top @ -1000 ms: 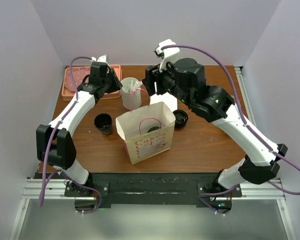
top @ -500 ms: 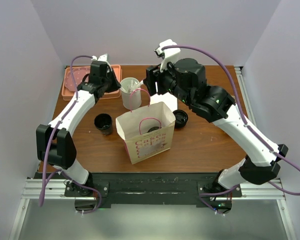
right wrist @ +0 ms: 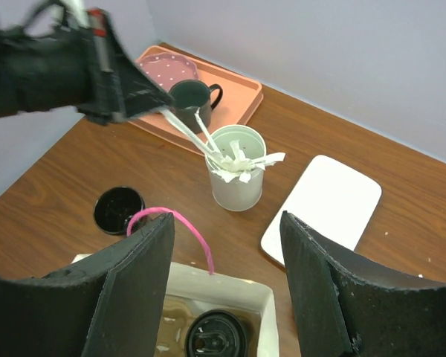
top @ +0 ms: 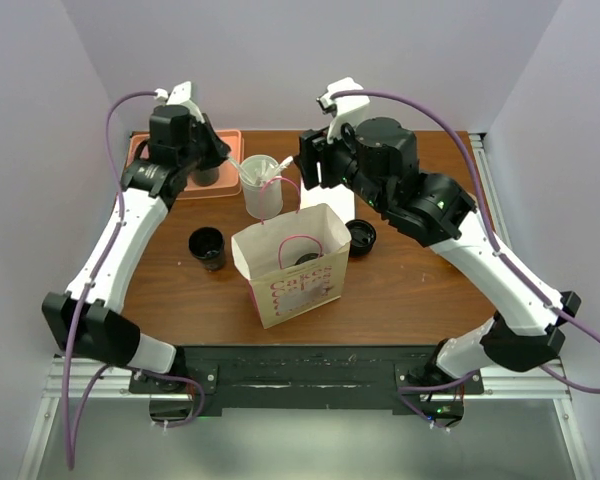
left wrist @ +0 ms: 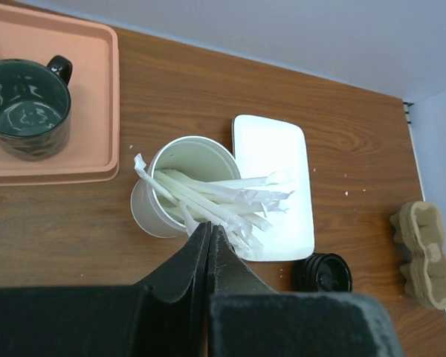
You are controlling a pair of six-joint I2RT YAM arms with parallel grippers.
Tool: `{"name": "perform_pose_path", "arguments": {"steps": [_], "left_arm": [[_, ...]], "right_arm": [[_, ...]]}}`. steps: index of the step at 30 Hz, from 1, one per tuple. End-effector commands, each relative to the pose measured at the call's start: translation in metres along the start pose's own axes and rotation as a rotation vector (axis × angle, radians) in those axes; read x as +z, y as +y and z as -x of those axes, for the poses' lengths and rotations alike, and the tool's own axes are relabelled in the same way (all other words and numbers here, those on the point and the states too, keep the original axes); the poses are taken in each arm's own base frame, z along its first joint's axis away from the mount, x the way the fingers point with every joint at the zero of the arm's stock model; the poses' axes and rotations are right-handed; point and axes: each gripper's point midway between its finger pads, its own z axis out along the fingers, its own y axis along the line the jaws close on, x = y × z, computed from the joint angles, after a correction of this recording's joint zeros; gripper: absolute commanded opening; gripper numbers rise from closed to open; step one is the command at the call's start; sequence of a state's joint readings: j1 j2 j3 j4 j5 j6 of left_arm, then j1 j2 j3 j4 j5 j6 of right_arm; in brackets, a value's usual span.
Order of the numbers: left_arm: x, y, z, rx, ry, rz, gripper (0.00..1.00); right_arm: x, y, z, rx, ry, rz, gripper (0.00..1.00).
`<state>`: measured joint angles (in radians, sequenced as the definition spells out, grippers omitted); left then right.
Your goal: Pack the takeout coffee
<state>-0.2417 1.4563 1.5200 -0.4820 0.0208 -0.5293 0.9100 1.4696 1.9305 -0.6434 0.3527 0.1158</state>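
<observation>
Your left gripper (right wrist: 160, 104) has lifted, clenched on a straw (right wrist: 184, 128) whose end sits in the cup (top: 262, 190) near the table's (top: 410, 290) far edge. Your right gripper (right wrist: 227, 223) hangs spread, empty, above the bag (top: 290, 265) holding the coffee (right wrist: 215, 335).

arms (top: 130, 232) — white links, black joints | cables (top: 390, 96) — purple | jaws black

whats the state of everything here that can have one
left gripper: shut on a straw
straw: pinched at one end, other end in the straw cup
straw cup: upright, full of straws
right gripper: open, empty, above the bag
bag: upright, open
lidded cup: inside the bag
black cup: upright, no lid
lid: loose, beside the bag
mug: upright on the tray
</observation>
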Motion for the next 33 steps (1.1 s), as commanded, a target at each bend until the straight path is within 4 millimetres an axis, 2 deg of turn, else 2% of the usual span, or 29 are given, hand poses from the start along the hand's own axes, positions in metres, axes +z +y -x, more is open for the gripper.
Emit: {"name": "perform_pose_path", "arguments": {"steps": [1,3,8,9,12,13,15,16,17,19,21,23,24,26,29,33], "left_arm": [[-0.056,-0.021,0.044,0.027,-0.135,-0.058,0.0],[-0.07,-0.024,0.05,0.037,-0.159,-0.065,0.0],[-0.126,-0.041,0.068,0.087,-0.227,-0.139,0.0],[-0.143,-0.052,0.08,0.104,-0.255,-0.176,0.0],[-0.18,-0.065,0.087,0.16,-0.266,-0.234,0.0],[-0.203,-0.071,0.094,0.174,-0.292,-0.256,0.0],[-0.227,-0.082,0.098,0.212,-0.313,-0.311,0.0],[-0.249,-0.086,0.102,0.213,-0.339,-0.327,0.0],[-0.26,-0.09,0.103,0.21,-0.348,-0.348,0.0],[-0.288,-0.102,0.098,0.227,-0.35,-0.432,0.0],[-0.302,-0.114,0.083,0.263,-0.307,-0.527,0.0],[-0.31,-0.115,0.065,0.298,-0.245,-0.563,0.0],[-0.32,-0.119,0.058,0.322,-0.226,-0.6,0.0],[-0.323,-0.114,0.038,0.346,-0.139,-0.611,0.0],[-0.325,-0.11,0.013,0.35,-0.028,-0.64,0.0],[-0.306,-0.094,-0.009,0.328,0.068,-0.583,0.0]], "right_arm": [[-0.023,-0.017,0.015,0.056,-0.053,-0.055,0.63],[-0.025,-0.019,0.014,0.064,-0.053,-0.066,0.63],[-0.032,-0.032,0.013,0.078,-0.059,-0.125,0.63],[-0.037,-0.034,0.017,0.085,-0.072,-0.128,0.63],[-0.05,-0.038,0.02,0.101,-0.097,-0.126,0.63],[-0.051,-0.04,0.015,0.099,-0.089,-0.125,0.63],[-0.057,-0.04,0.014,0.103,-0.099,-0.114,0.63],[-0.064,-0.041,0.016,0.108,-0.107,-0.108,0.63],[-0.066,-0.042,0.013,0.103,-0.092,-0.109,0.63],[-0.076,-0.044,0.015,0.096,-0.092,-0.097,0.63],[-0.083,-0.047,0.014,0.089,-0.091,-0.099,0.64],[-0.094,-0.053,0.015,0.093,-0.1,-0.112,0.64],[-0.097,-0.055,0.015,0.097,-0.106,-0.114,0.64],[-0.104,-0.057,0.014,0.11,-0.116,-0.112,0.64],[-0.107,-0.057,0.007,0.123,-0.104,-0.108,0.64],[-0.113,-0.058,0.004,0.155,-0.102,-0.102,0.65]]}}
